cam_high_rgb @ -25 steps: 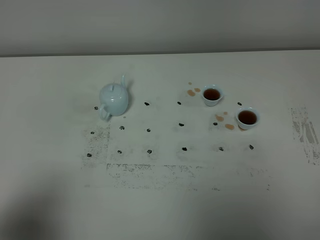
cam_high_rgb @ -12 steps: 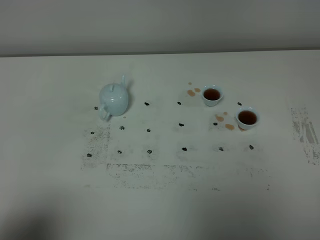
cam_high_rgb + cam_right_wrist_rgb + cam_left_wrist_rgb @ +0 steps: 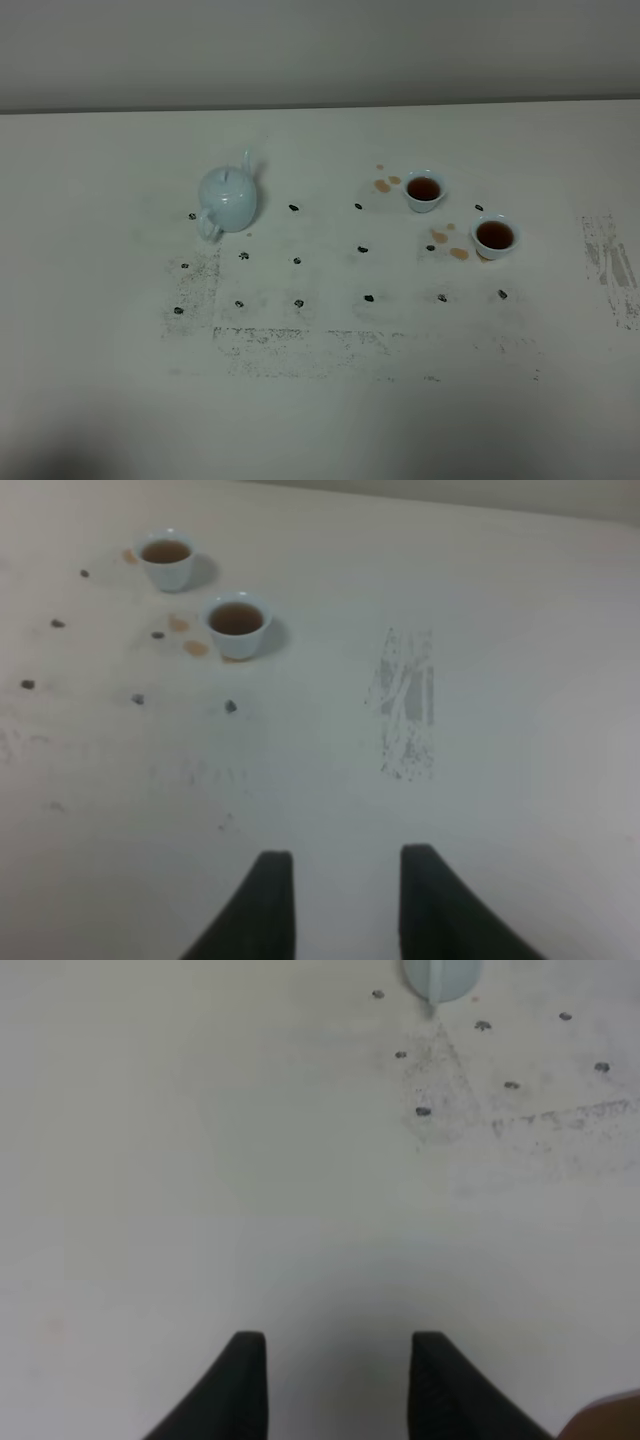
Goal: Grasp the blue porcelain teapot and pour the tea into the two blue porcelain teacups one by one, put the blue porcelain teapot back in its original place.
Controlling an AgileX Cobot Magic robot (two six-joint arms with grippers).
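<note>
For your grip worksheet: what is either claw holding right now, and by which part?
Nothing. Both the left claw and right claw are empty; the teapot stands alone.

I can read no text, label, brand, number or sign in any of my three views. The only marks are small dark dots [image 3: 363,249] and scuffed grey smudges [image 3: 608,265] across the centre and right of the white table [image 3: 100,300], none forming letters.
</note>
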